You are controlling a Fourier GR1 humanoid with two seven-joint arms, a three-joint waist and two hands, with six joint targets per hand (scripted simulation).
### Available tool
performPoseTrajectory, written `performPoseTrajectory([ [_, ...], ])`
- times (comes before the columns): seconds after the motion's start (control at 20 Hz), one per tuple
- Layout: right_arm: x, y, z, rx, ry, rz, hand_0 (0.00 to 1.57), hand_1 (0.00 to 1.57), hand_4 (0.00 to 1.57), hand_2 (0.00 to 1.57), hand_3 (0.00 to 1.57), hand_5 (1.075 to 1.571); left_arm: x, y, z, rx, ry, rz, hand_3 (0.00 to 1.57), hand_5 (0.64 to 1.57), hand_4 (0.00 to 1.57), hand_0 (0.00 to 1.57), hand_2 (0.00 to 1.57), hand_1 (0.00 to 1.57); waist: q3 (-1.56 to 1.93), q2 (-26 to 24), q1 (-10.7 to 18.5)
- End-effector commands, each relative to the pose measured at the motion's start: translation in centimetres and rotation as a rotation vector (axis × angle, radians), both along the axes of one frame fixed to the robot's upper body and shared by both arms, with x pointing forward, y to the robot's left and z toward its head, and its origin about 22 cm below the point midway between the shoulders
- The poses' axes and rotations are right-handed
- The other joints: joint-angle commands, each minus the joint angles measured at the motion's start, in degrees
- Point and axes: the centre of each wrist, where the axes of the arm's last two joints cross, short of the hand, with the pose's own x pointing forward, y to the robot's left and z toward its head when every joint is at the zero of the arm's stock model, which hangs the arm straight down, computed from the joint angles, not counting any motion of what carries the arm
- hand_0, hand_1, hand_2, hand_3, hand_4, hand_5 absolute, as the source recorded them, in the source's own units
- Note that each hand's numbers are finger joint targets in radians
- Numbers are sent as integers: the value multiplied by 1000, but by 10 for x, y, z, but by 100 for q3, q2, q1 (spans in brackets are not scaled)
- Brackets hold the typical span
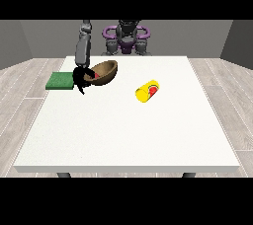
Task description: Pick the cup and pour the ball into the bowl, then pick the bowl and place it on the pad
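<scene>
Green pad (61,81) lying at table (128,140) left edge; hand at the view's left (80,78) hanging below a downward-reaching arm, fingers curling round tilted brown bowl (104,72) rim; yellow cup (147,91) lying sideways, centre-right, red patch on its side

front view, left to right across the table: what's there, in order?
Green pad → black hand at the view's left, at the bowl's rim → brown bowl, tilted → yellow cup lying on its side, a red patch showing on it.
</scene>
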Motion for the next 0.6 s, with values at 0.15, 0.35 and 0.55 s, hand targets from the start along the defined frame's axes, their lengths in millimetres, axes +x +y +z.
performPoseTrajectory([
  [0.15, 1, -6, 0, -63, 325, -59, 1571, 1571, 1062, 1571, 1533, 1569, 6, 20, -35, -44, 117, 27, 0, 1571, 0, 0, 0, 0, 179, -477, -230],
  [0.35, 18, -10, 30, -203, 398, -23, 1571, 1571, 1101, 1571, 1429, 1566, 3, 46, -69, -49, 204, 89, 0, 1571, 0, 0, 0, 0, 181, -928, -580],
  [0.55, 28, -14, 53, -169, 393, 39, 1571, 1571, 1135, 1571, 1149, 1553, -17, 88, -68, -68, 201, 162, 0, 1571, 0, 0, 0, 0, 186, -967, -990],
])
